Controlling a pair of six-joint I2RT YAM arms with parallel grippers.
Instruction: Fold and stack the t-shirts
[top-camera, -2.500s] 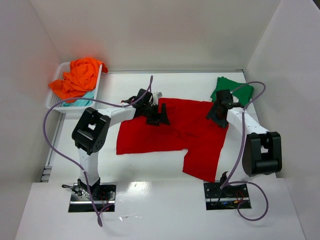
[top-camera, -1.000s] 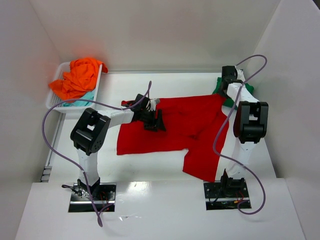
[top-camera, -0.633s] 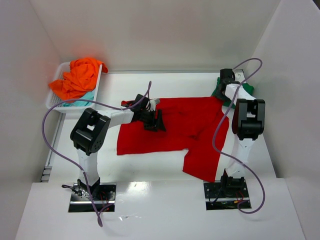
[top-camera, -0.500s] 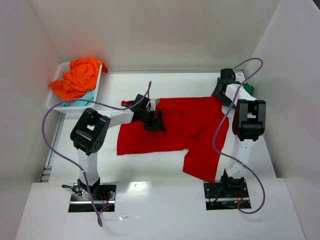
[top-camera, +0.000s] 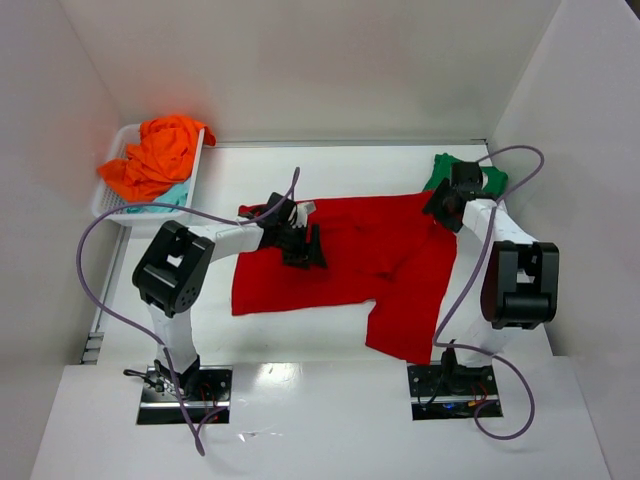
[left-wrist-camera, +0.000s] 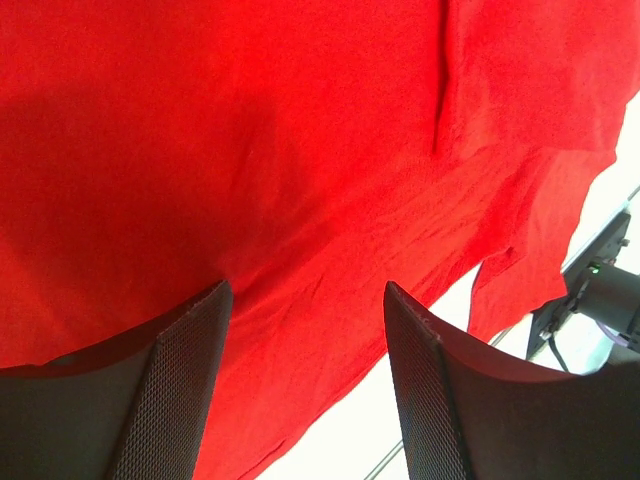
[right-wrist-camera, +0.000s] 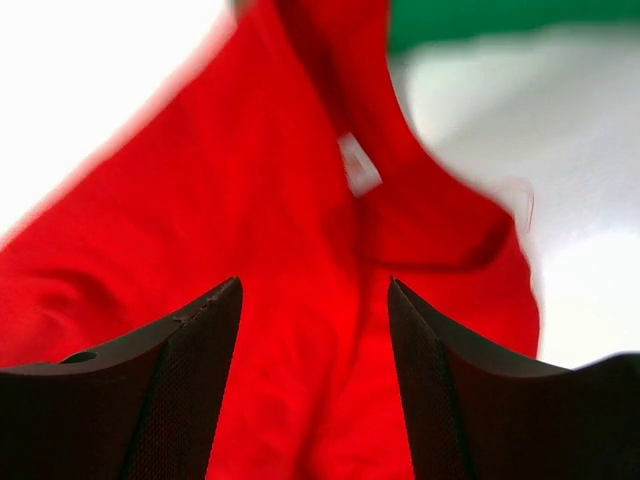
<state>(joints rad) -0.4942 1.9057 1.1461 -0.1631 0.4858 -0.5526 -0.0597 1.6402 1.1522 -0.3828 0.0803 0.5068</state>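
Observation:
A large bright red t-shirt lies spread on the table and fills both wrist views. My left gripper hovers over its upper left part, open and empty. My right gripper is over the shirt's far right corner by the collar and label, open and empty. A dark green t-shirt lies at the back right, partly behind the right arm. An orange t-shirt and a pale teal one lie in the basket.
The white lattice basket stands at the back left by the wall. White walls close in the table on three sides. Purple cables loop from both arms. The arm bases sit at the near edge.
My right arm has swung back from the far right corner toward the shirt's right edge; the red cloth there has dropped and spread. My left gripper has shifted slightly nearer.

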